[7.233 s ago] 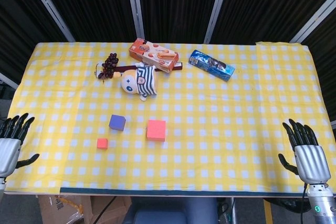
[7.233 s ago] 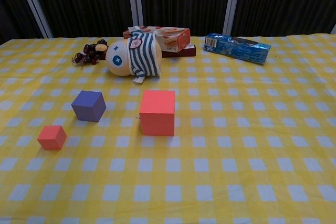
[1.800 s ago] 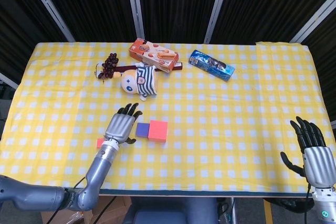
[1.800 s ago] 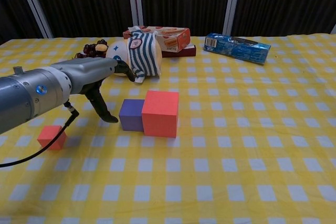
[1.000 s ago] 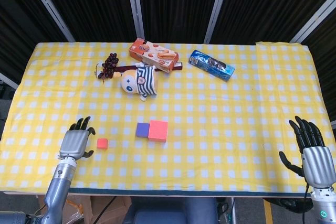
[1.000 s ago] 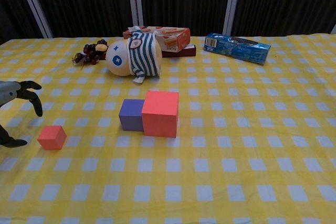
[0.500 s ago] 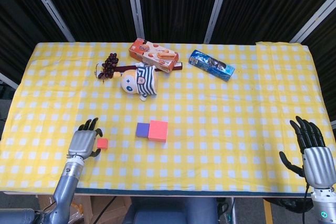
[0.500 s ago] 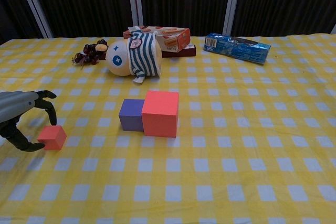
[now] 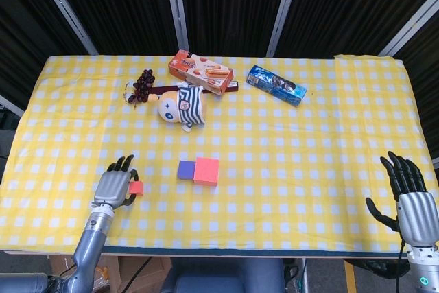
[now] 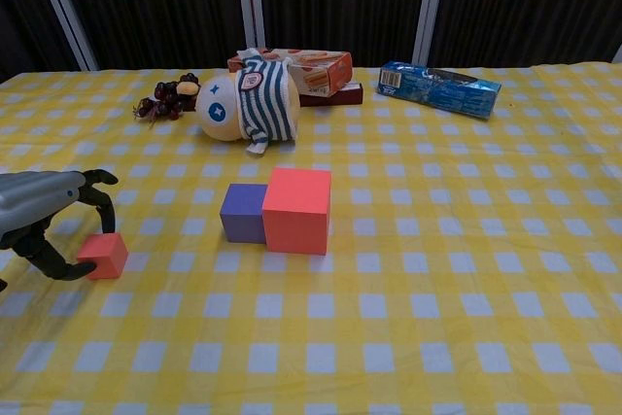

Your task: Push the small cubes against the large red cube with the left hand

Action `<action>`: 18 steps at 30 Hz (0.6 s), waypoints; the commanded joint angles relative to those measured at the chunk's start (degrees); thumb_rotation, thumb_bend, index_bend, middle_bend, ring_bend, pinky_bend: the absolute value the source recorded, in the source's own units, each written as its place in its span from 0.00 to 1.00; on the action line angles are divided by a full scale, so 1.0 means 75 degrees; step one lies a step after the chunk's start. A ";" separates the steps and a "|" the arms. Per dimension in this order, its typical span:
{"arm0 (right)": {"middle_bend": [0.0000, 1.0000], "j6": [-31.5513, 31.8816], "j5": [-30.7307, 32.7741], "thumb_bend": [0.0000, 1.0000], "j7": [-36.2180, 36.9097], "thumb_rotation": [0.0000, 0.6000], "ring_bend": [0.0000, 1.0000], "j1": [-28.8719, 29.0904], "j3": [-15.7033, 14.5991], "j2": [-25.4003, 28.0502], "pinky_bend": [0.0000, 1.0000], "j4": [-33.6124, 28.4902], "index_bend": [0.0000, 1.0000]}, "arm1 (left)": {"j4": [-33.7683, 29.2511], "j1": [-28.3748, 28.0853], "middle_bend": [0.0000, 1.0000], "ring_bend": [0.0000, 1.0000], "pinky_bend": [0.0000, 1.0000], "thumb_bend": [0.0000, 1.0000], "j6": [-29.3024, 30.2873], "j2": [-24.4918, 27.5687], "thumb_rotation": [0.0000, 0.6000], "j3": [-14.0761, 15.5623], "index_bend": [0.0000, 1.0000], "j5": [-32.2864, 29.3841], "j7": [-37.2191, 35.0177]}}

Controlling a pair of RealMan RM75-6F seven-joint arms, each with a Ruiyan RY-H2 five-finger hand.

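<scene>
At the table's near left, your left hand (image 10: pixel 49 216) has closed in on the small red cube (image 10: pixel 105 256), fingers wrapped around it, gripping it. The purple cube (image 10: pixel 243 213) already sits against the large red cube (image 10: pixel 295 209); push rightward.

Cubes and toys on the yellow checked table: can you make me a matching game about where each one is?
Things:
1. purple cube
2. small red cube
3. blue packet
4. striped doll

Places:
A. at the left hand's fingers
B. touching the large red cube
C. beside the grapes
D. far side, toward the right

Pairs: 1-B, 2-A, 3-D, 4-C
</scene>
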 commanded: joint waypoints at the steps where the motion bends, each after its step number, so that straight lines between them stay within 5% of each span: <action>1: 0.00 0.0009 -0.0012 0.36 -0.0008 1.00 0.00 -0.0002 -0.0006 -0.0013 0.07 -0.0006 0.00 | -0.0051 -0.0141 0.00 0.00 0.14 0.38 -0.0043 0.0023 1.00 -0.0237 0.44 0.0319 -0.0076; 18: 0.00 -0.0026 0.0071 0.36 0.0131 1.00 0.00 0.0005 0.0030 0.0025 0.07 -0.0040 0.00 | 0.1129 -0.1017 0.00 0.00 0.14 0.38 -0.0949 -0.0574 1.00 -0.0882 0.44 0.0329 0.0219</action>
